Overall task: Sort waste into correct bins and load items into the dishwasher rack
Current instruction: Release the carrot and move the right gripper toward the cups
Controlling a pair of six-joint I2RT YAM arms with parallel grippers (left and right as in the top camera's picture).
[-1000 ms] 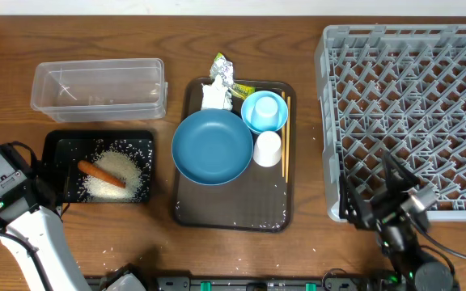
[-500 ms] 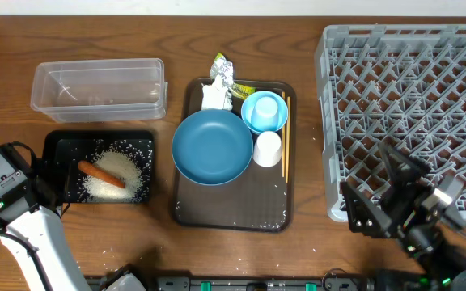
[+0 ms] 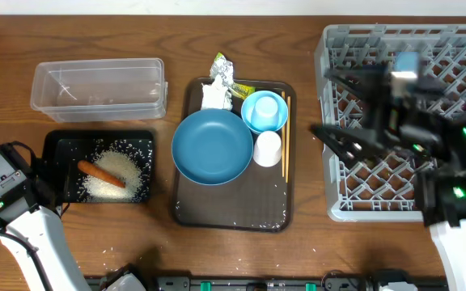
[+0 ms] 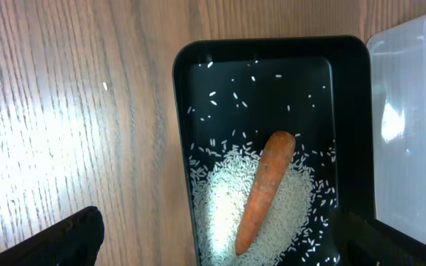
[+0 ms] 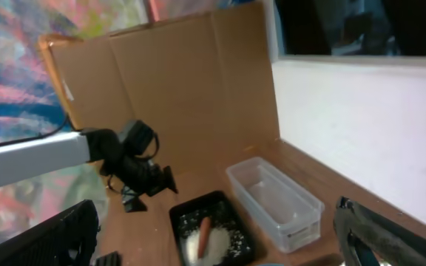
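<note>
The right gripper [image 3: 322, 103], blurred in the overhead view, hangs above the left edge of the grey dishwasher rack [image 3: 427, 48] at the right of the frame. Its jaws are spread wide and hold nothing. The left gripper [image 4: 217, 222] is just as wide and empty. It hovers at the lower left over the black bin [image 3: 55, 145], where the carrot [image 3: 101, 172] lies on the rice [image 3: 124, 166].

The trouble probably lies on the brown tray [image 3: 233, 210] in the middle. The small light-blue bowl [image 3: 264, 111], the white cup [image 3: 268, 148] and the chopsticks [image 3: 283, 137] sit packed together beside the large blue bowl [image 3: 213, 147]. Wide jaws reaching for one could shove or tip a neighbour. The chopsticks lie flat against the tray's right rim, so a pinch may slip or lift only one.

The tissue [image 3: 215, 97], foil [image 3: 223, 71] and yellow-green packet [image 3: 243, 90] crowd the tray's top edge behind the bowls. Reaching over could catch a bowl rim. The clear tub [image 3: 95, 85] at the upper left looks empty, so dropping this dry waste among the food would be a mis-sort. If the left arm dips, it could clip the black bin and scatter rice.
</note>
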